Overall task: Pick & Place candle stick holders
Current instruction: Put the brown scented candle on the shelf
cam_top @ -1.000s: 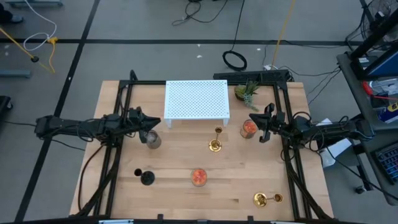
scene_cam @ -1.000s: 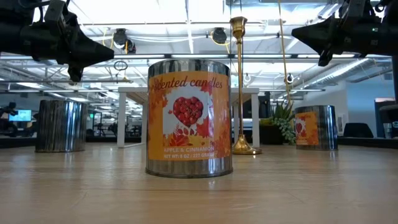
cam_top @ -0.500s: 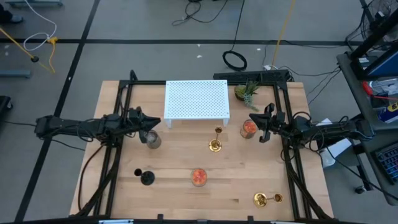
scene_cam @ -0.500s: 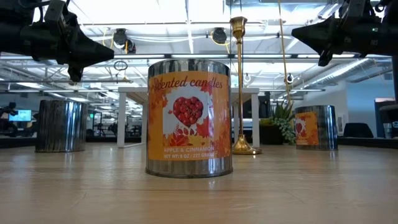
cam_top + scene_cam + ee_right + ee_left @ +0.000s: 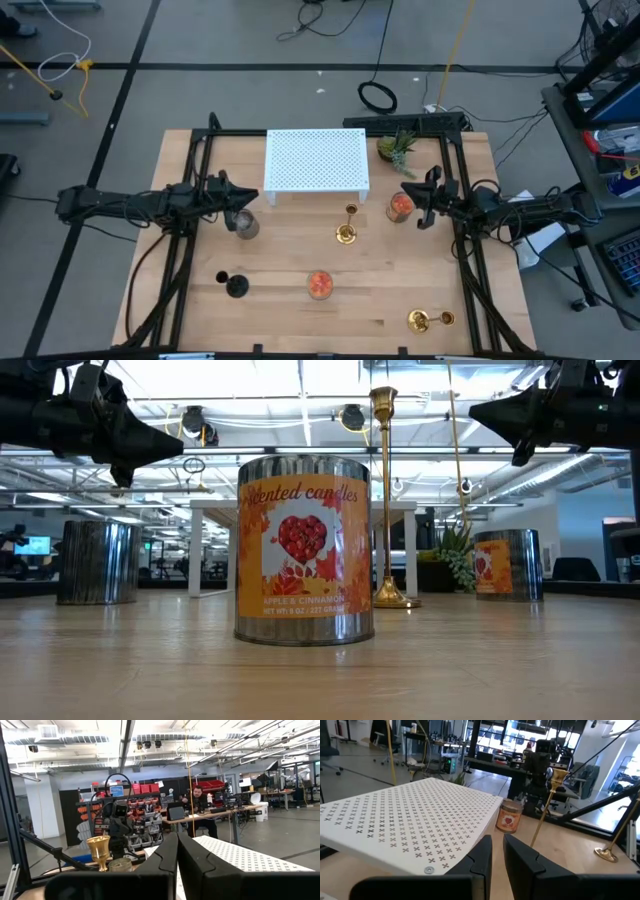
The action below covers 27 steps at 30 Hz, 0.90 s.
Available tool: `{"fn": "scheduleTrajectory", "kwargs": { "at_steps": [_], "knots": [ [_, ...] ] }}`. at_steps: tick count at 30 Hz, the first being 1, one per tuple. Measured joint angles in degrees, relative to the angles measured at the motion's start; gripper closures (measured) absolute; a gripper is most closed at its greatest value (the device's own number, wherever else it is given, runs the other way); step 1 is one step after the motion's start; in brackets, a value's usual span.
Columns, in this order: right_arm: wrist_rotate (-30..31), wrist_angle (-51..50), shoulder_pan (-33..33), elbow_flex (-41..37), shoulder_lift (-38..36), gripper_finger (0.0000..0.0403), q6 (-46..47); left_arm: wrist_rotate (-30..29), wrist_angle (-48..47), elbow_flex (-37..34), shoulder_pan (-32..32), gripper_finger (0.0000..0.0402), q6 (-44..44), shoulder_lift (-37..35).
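Note:
An orange candle tin (image 5: 320, 285) stands mid-table, large in the low view (image 5: 305, 550). A gold stemmed holder (image 5: 346, 232) stands upright behind it (image 5: 385, 500). A second orange candle tin (image 5: 400, 206) stands at the right, near the plant. A grey tin (image 5: 246, 225) stands at the left (image 5: 97, 562). A black stemmed holder (image 5: 232, 284) stands upright near the left, and a second gold holder (image 5: 428, 320) stands near the front right. My left gripper (image 5: 252, 197) is slightly open and empty, raised just beyond the grey tin. My right gripper (image 5: 406, 188) is shut and empty, raised just beyond the right orange candle tin.
A white perforated stand (image 5: 316, 160) sits at the table's far middle, and a small green potted plant (image 5: 397, 148) stands to its right. Black frame rails (image 5: 190, 250) run along both table sides. A person (image 5: 200, 800) sits at a desk in the room behind.

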Motion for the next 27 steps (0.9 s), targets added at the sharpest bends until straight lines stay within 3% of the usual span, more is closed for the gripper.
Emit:
{"fn": "scheduleTrajectory", "kwargs": {
  "at_steps": [10,18,21,27],
  "knots": [
    [0.00,3.77,0.09,0.00,-0.02,0.0394,4.14,0.01,0.96,0.00,0.02,0.0350,-0.04,-0.01],
    [-0.21,5.00,0.06,0.00,-0.02,0.0394,-0.05,-1.31,1.40,-0.01,0.02,0.0350,0.62,0.01],
    [-4.10,4.96,0.10,0.00,0.05,0.0394,-2.78,-1.30,1.68,-0.01,0.02,0.0350,2.06,0.00],
    [-5.95,4.88,0.11,0.00,0.17,0.0387,-1.73,5.84,1.71,-0.01,0.02,0.0346,6.41,0.01]
  ]
}}
